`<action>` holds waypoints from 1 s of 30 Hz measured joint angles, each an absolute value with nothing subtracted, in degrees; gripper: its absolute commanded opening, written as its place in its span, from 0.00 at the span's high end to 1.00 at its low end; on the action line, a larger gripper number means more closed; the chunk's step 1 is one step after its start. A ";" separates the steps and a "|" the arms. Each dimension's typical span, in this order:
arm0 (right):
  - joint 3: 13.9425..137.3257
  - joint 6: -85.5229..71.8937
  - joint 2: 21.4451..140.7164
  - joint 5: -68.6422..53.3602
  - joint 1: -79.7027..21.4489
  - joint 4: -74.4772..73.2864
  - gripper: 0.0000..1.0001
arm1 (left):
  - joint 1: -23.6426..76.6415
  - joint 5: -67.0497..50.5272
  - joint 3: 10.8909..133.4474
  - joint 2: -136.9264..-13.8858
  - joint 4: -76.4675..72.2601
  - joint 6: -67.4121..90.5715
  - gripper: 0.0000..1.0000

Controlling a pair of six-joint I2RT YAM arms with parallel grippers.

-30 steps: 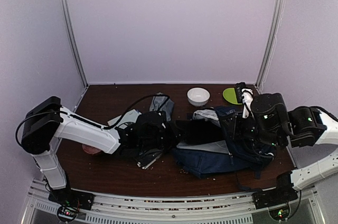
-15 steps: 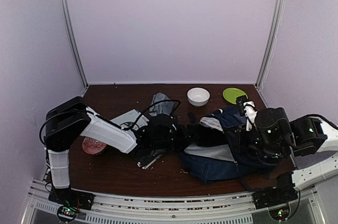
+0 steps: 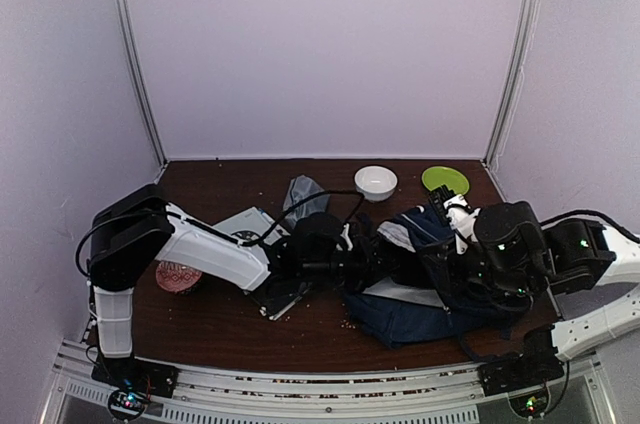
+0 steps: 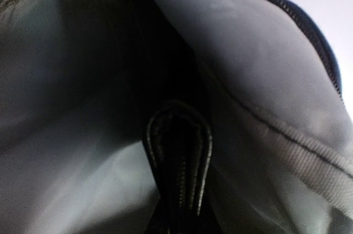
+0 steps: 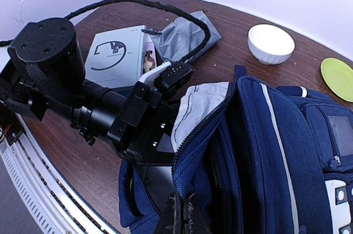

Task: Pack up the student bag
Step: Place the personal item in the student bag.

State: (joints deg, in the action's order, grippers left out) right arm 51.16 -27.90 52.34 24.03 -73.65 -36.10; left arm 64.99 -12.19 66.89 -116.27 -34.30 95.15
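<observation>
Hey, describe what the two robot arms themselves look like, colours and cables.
The left arm and right arm pair white tubular links with black cylindrical joints. A black braided cable runs along the left one. Green lights glow on the right arm's black housings.

I'd call this a robotics lab test booth. Plain pale walls (image 3: 320, 44) close in three sides, joined by bare metal posts (image 3: 137, 64). Two robot arms, a left arm (image 3: 205, 252) and a right arm (image 3: 590, 249), are bolted to a metal rail (image 3: 300, 389) along the near edge of the dark wooden tabletop (image 3: 220, 314), with a black cable (image 5: 165, 8) trailing. A backpack (image 3: 410, 316), bowl (image 3: 375, 182) and green plate (image 3: 445, 180) lie about like props.
</observation>
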 measured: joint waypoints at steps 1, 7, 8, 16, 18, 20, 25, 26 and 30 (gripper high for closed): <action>51.18 -27.51 52.05 23.97 -73.65 -36.01 1.00 | 65.23 -12.29 67.11 -116.60 -34.68 95.29 1.00; 51.40 -26.39 48.82 23.99 -73.63 -38.39 1.00 | 65.58 -12.47 68.51 -120.38 -38.98 95.64 1.00; 51.64 -26.22 48.34 23.97 -73.63 -39.09 1.00 | 65.56 -12.58 68.79 -120.66 -39.24 95.61 1.00; 58.24 -25.56 48.84 22.59 -73.58 -46.02 1.00 | 65.06 -13.76 70.08 -121.45 -40.88 94.13 1.00; 60.97 -25.23 50.30 22.37 -73.58 -48.47 1.00 | 64.84 -14.55 71.79 -122.98 -41.56 93.76 1.00; 63.00 -24.95 51.53 22.24 -73.56 -50.35 1.00 | 64.64 -15.62 73.89 -125.14 -42.83 93.69 1.00; 64.58 -23.92 52.01 21.26 -73.52 -53.49 1.00 | 64.16 -18.90 78.98 -129.64 -43.64 94.15 0.99; 64.58 -23.73 51.92 20.97 -73.49 -54.06 1.00 | 64.05 -19.73 80.18 -130.52 -43.44 94.24 0.96; 64.58 -23.33 51.31 20.43 -73.45 -55.66 1.00 | 63.81 -22.70 84.62 -133.62 -43.22 94.67 0.62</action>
